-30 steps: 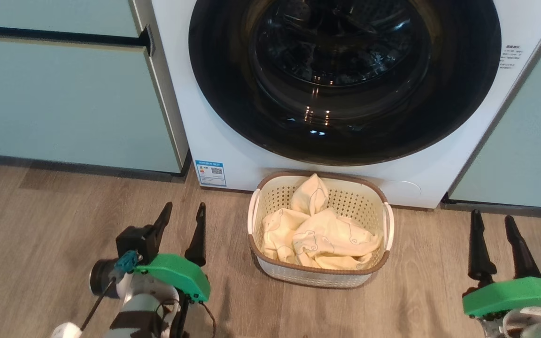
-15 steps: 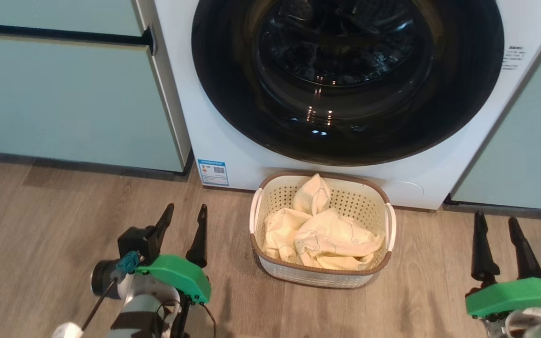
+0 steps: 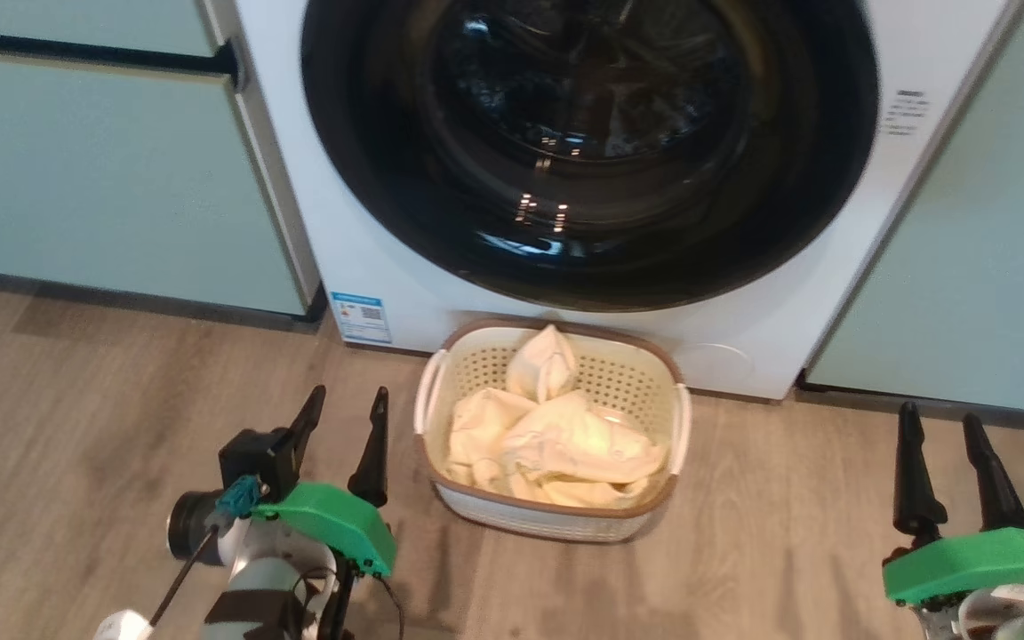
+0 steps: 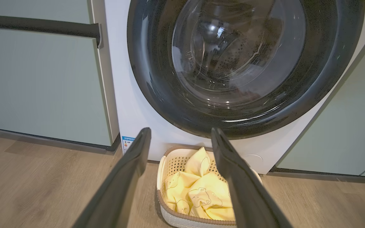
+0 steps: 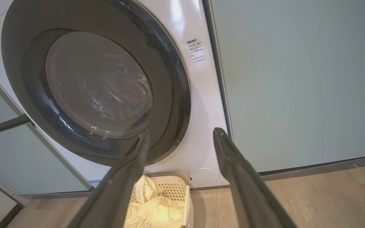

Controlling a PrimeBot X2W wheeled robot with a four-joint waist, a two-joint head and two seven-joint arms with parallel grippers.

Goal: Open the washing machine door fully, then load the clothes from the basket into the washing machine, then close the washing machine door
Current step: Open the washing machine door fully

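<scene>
Door [image 3: 588,151] shut; rigid, glossy, probably slippery; take at rim. Clothes [image 3: 556,440] soft, light, piled in basket [image 3: 556,524], floor, just below door at washer [image 3: 370,240] base; pinch top fold. Left tool [image 3: 348,400], right tool [image 3: 940,418] wide open, empty.

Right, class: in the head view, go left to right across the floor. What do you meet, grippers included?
left gripper → basket → right gripper
</scene>
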